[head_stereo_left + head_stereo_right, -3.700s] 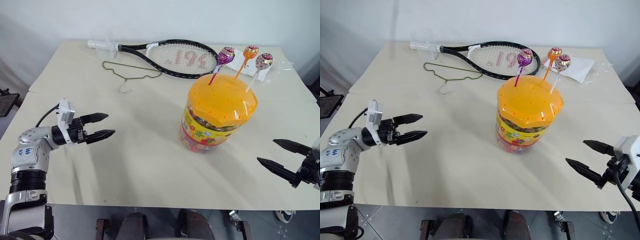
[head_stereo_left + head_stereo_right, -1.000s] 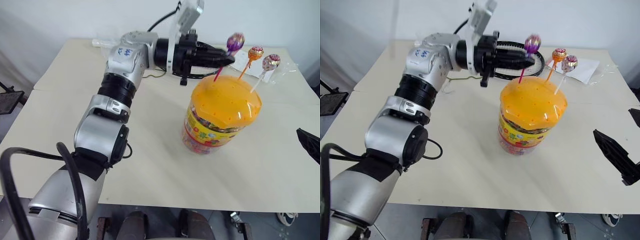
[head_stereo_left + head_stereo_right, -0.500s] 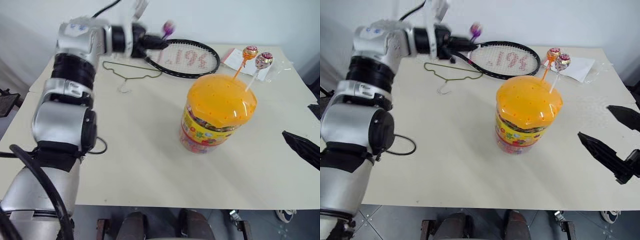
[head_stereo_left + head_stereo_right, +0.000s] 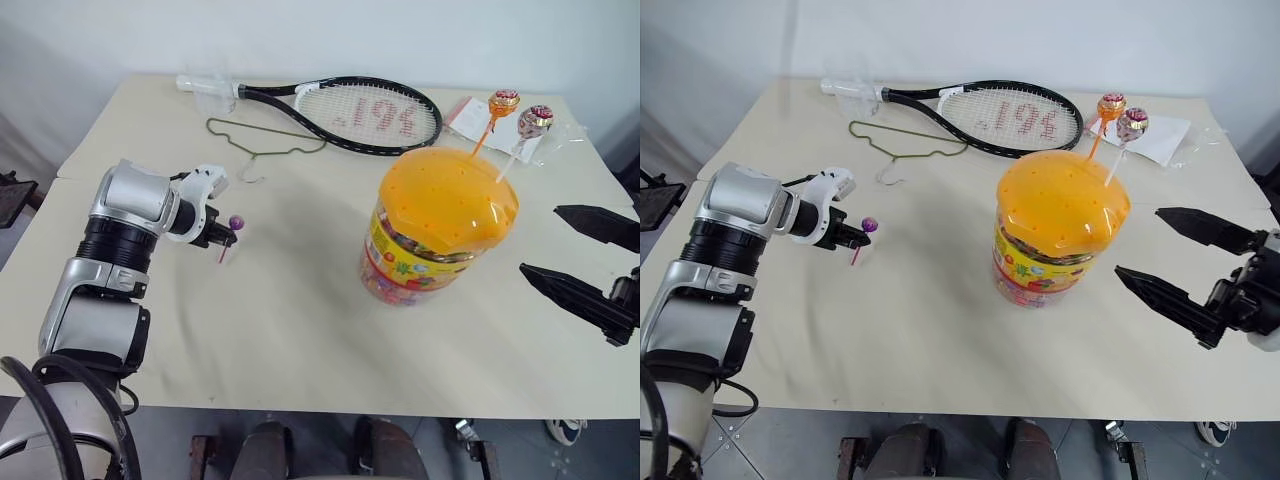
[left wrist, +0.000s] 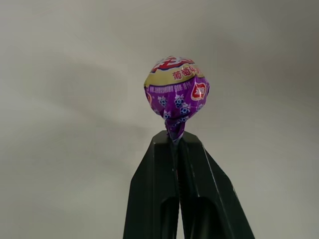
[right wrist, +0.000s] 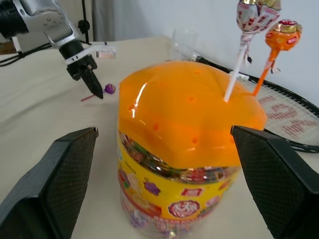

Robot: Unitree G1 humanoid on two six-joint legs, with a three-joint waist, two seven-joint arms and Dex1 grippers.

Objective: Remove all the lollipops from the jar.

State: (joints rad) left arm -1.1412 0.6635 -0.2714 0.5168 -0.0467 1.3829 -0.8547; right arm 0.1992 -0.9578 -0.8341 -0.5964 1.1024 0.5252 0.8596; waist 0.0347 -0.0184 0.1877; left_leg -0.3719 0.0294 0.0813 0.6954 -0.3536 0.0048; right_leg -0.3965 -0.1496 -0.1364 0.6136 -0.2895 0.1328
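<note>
Lollipops: purple one (image 5: 177,94) clamped in our left pincer (image 4: 853,240) low over tabletop (image 4: 300,330). Orange (image 4: 502,102), pink (image 4: 535,119) upright in jar (image 4: 440,235) lid, nearer our right pincer (image 4: 1160,255), jaws apart.

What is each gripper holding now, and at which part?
Left gripper holds the purple lollipop just under its head, on the stick. Right gripper is open, holding nothing.

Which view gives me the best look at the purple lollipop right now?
The left wrist view: the purple lollipop sits close up, its wrapper print visible, its neck pinched between the shut left gripper fingers. The head views show it as a small purple dot at that gripper over the table; the right wrist view shows it far off beyond the jar.
</note>
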